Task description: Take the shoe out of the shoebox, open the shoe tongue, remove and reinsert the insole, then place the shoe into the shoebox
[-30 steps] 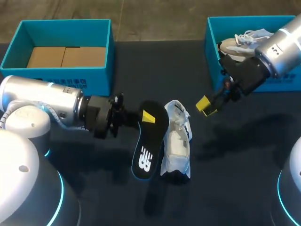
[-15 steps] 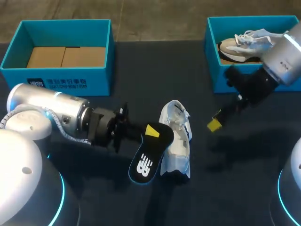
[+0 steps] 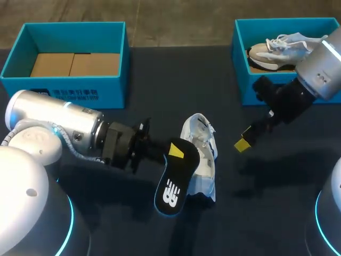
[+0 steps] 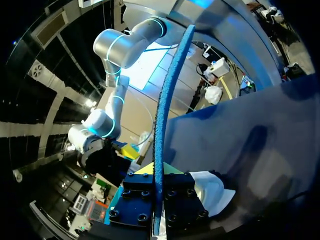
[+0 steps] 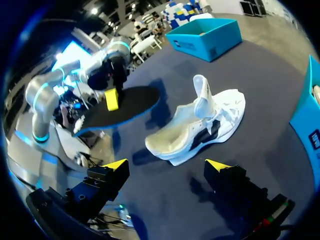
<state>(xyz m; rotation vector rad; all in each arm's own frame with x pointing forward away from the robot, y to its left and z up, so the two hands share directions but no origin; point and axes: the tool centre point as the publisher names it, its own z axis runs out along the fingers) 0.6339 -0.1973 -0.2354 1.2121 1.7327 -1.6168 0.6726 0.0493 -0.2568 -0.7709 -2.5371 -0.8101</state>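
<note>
Insole (image 3: 173, 181) matt blk foam (shoe (image 3: 205, 154): wht cloth).

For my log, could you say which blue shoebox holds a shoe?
The right shoebox, with a pale shoe inside; the left shoebox shows only brown cardboard.

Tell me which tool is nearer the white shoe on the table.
Left. The left tool, shut on the insole, sits beside the shoe; the right tool hangs open, apart on its other side.
</note>
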